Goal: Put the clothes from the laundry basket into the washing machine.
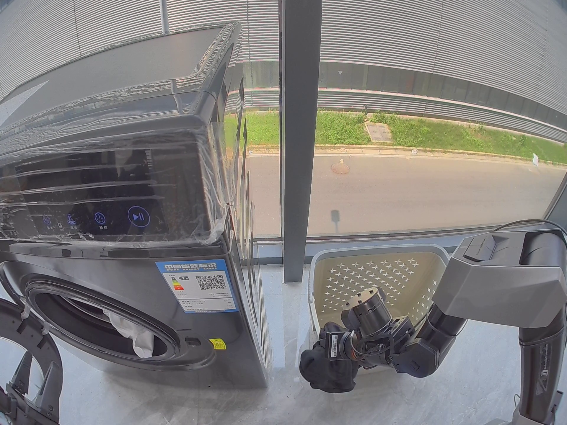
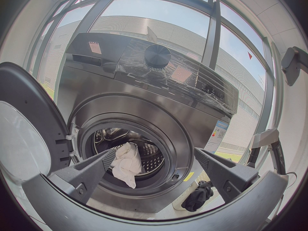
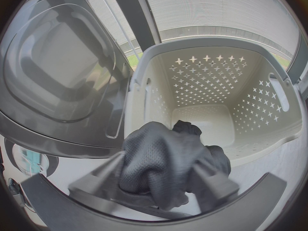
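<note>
Your right gripper (image 1: pixel 323 354) has its fingers (image 3: pixel 107 174) closed on a dark garment (image 1: pixel 328 370). The cloth is bunched between them and bulges out past the tips in a rounded wad, so it has no clear long axis. The bundle hangs at the front left corner of the laundry basket (image 1: pixel 378 250), over or just outside the rim and above the floor. The right wrist view shows no other cloth on the basket's bottom, so I judge this to be the last piece.

The coming move turns on one relation: the drum opening (image 1: pixel 94 326) lies to the left of your right fingers, round the front right corner of the washing machine (image 1: pixel 118 208). The basket stands on the floor just beside the machine's right side, by the window. The opening faces forward, away from the basket. I judge you cannot push the garment straight across. You would need to bring it out in front of the machine first, then in through the opening.

A white garment (image 2: pixel 126 164) lies at the mouth of the drum and droops over the lower lip. The door (image 2: pixel 25 129) stands swung open on the far left.

Your left gripper (image 2: pixel 154 159) is the nearer one to the drum. It faces the opening squarely, with its fingers spread wide and nothing between them. The dark garment is on the right arm's side, well apart from the left fingers.
</note>
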Tool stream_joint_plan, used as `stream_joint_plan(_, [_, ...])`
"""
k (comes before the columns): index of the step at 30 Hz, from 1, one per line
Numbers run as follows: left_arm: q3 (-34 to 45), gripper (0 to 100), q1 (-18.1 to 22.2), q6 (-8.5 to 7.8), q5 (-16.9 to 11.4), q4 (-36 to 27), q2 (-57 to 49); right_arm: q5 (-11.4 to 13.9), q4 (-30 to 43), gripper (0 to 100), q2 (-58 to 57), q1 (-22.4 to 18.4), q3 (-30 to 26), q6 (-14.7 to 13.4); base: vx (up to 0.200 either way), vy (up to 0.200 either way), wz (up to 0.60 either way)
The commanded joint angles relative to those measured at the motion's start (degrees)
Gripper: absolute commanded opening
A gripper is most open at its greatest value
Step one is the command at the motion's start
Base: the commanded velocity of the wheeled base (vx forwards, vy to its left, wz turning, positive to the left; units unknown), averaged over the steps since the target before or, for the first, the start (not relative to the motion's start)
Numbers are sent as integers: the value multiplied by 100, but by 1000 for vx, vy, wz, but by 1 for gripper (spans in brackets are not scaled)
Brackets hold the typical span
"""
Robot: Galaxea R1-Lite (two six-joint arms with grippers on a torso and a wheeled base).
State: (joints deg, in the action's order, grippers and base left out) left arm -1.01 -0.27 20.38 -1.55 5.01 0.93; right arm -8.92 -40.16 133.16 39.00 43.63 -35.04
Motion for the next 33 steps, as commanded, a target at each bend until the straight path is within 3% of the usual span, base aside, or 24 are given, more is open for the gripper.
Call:
stream_joint_plan(1, [92,100,0,1,-3,9,-93,-57,61,0,-71,-15,-12,-3,0,0,0])
stream_joint_plan(12, [92,100,0,10,-3,9,-93,-66,61,0,-1161,231,-434,6,0,0,0])
stream_joint_plan(19, [92,100,0,10,-3,0,-93,84,61,0,-3481,943,-918,137,0,0,0])
stream_joint_plan(22, [92,100,0,10,-12,9,-93,128,61,0,-4817,1136,-1331,621,0,0,0])
stream_joint_plan(23, [92,100,0,10,-12,9,-93,154,61,0,-5116,1136,-1419,840,0,0,0])
stream_joint_plan(25, [92,100,0,10,-21,9,-93,303,69,0,-5678,1101,-1656,1535,0,0,0])
stream_joint_plan(27, [92,100,0,1,-30,9,-93,409,69,0,-5907,1066,-1797,1878,0,0,0])
stream_joint_plan(28, [92,100,0,-8,-39,9,-93,558,69,0,-6135,1066,-1990,2194,0,0,0])
stream_joint_plan(30, [92,100,0,-17,-47,9,-93,787,69,0,-6267,1092,-2131,2343,0,0,0])
stream_joint_plan(33, [92,100,0,-17,-47,9,-93,1472,69,0,-6566,1075,-2122,2800,0,0,0])
